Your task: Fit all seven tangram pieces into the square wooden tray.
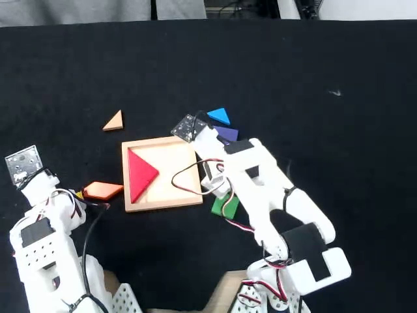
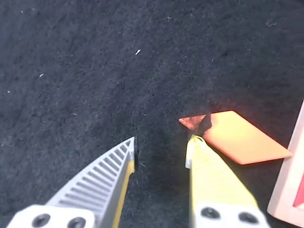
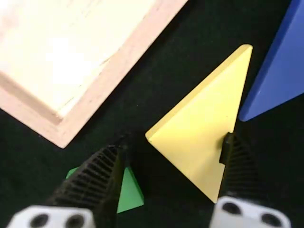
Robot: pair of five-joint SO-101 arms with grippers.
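The square wooden tray (image 1: 171, 201) lies mid-table with a red triangle (image 1: 139, 172) in its left half. An orange parallelogram (image 1: 102, 190) rests just left of the tray. My left gripper (image 2: 161, 145) is open low over the cloth, one yellow fingertip (image 2: 194, 145) at the corner of the orange parallelogram (image 2: 240, 137). My right gripper (image 3: 175, 142) is open around a yellow triangle (image 3: 202, 128) beside the tray's edge (image 3: 95, 95); one finger touches it and the other stands apart. A green piece (image 3: 129, 191) and a blue piece (image 3: 280, 71) lie close by.
A tan small triangle (image 1: 114, 121) sits beyond the tray's far left corner. A blue triangle (image 1: 219, 116) and a purple piece (image 1: 227, 134) lie past its far right corner, a green piece (image 1: 223, 206) at its near right. The right arm (image 1: 260, 189) overhangs that side.
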